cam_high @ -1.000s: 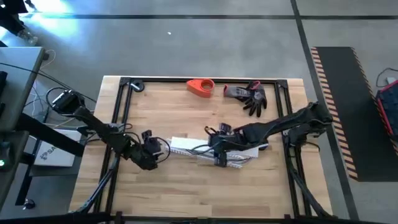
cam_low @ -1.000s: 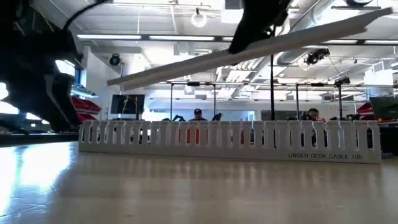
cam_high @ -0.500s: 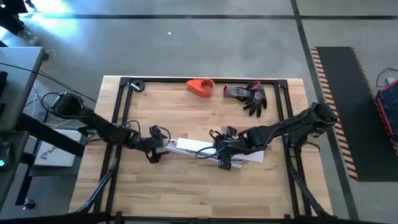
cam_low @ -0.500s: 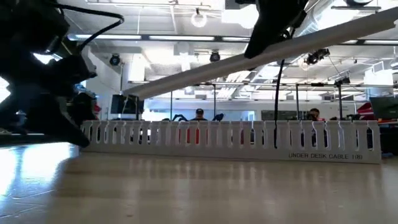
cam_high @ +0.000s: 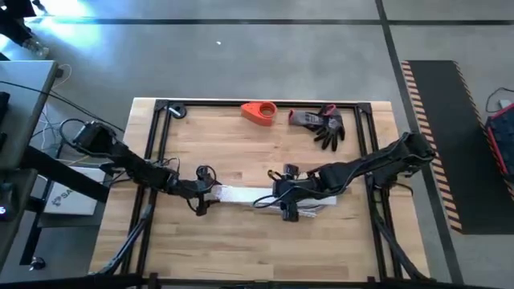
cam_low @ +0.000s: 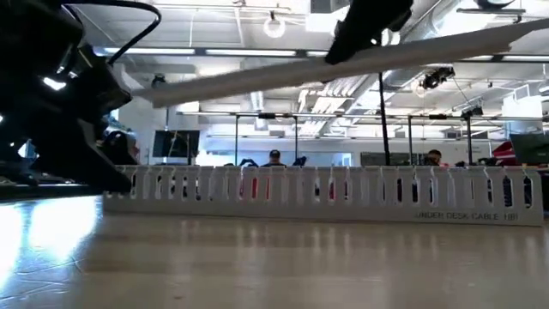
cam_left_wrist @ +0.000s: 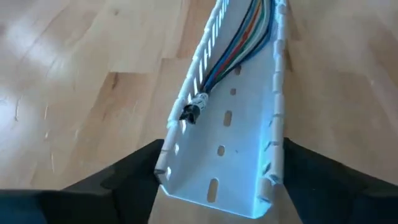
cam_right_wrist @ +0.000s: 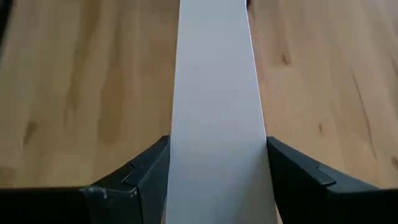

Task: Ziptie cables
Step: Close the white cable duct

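Left gripper [cam_left_wrist: 217, 180] has its fingers clamped on the side walls of the channel [cam_left_wrist: 239, 124]. The cables [cam_left_wrist: 233, 46] lie inside it, along the floor. Right gripper [cam_right_wrist: 214, 180] pinches the flat strip [cam_right_wrist: 214, 93], holding it lifted above the channel over the table [cam_high: 241, 241].

Wooden desk [cam_high: 241, 241] with black frame; orange reel [cam_high: 259, 112] and grey glove [cam_high: 320, 122] at far edge, side by side; white channel [cam_low: 326, 190] mid-desk; white strip [cam_right_wrist: 214, 112].
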